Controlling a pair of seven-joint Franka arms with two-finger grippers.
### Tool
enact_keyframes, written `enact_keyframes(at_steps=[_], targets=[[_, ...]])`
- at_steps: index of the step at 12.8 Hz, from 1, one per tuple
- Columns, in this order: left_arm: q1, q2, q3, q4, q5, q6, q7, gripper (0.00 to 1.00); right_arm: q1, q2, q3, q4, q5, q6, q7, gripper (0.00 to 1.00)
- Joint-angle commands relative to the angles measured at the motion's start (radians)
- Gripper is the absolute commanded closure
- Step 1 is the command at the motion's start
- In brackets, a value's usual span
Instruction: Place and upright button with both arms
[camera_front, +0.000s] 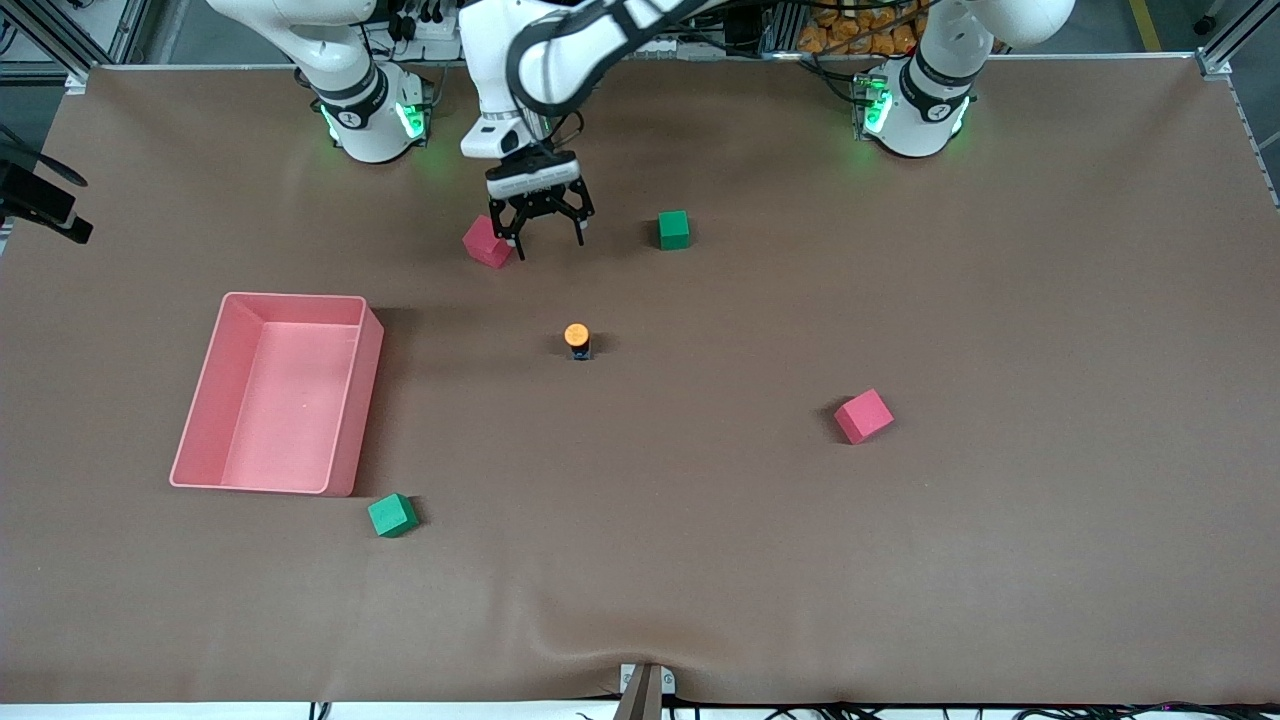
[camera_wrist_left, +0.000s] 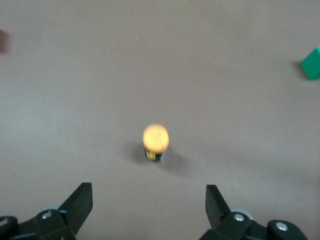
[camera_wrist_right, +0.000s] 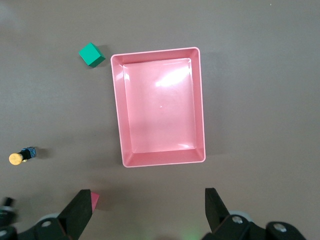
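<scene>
The button (camera_front: 577, 340) stood upright on the brown desk (camera_front: 1000, 550), orange cap uppermost and black body below, near the middle of the surface. Nothing touched it.

The left gripper (camera_front: 541, 232) hung in the air over the desk, between the pink cube (camera_front: 487, 241) near the right arm's base and the green cube (camera_front: 674, 229) beside it. The left arm reached across from its base toward the right arm's end. Its fingers (camera_wrist_left: 80, 202) were spread wide and held nothing; in the left wrist view the button (camera_wrist_left: 155, 141) stood on the desk apart from both fingertips.

The right gripper (camera_wrist_right: 148, 207) showed at the left edge of the front view. Its wrist view showed it high above the pink tray (camera_wrist_right: 120, 110), fingers (camera_wrist_right: 215, 205) spread wide and empty.

The pink tray (camera_front: 345, 440) lay toward the right arm's end of the desk, well apart from the button. A second green cube (camera_front: 392, 515) sat just beside the tray's corner nearest the front camera. A second pink cube (camera_front: 863, 416) lay toward the left arm's end, nearer to the front camera than the button.
</scene>
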Motion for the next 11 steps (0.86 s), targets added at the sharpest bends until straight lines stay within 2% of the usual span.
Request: enact_keyframes(at_steps=[1, 3, 6, 9, 11], targets=[[0.147, -0.172, -0.008, -0.043, -0.196, -0.021, 0.266, 0.0, -0.013, -0.011, 0.008, 0.004, 0.013, -0.013, 0.011, 0.0], [0.285, -0.259, -0.013, -0.039, -0.331, -0.137, 0.47, 0.0, -0.013, -0.011, 0.008, 0.004, 0.013, -0.012, 0.011, 0.0], [0.545, -0.336, -0.014, -0.039, -0.562, -0.179, 0.658, 0.0, -0.013, -0.011, 0.008, 0.004, 0.013, -0.012, 0.011, 0.0], [0.701, -0.376, -0.014, -0.044, -0.595, -0.231, 0.883, 0.0, -0.013, -0.011, 0.008, 0.004, 0.013, -0.012, 0.013, 0.0], [0.774, -0.402, -0.011, -0.041, -0.606, -0.236, 0.919, 0.0, -0.013, -0.011, 0.008, 0.004, 0.013, -0.012, 0.011, 0.0]])
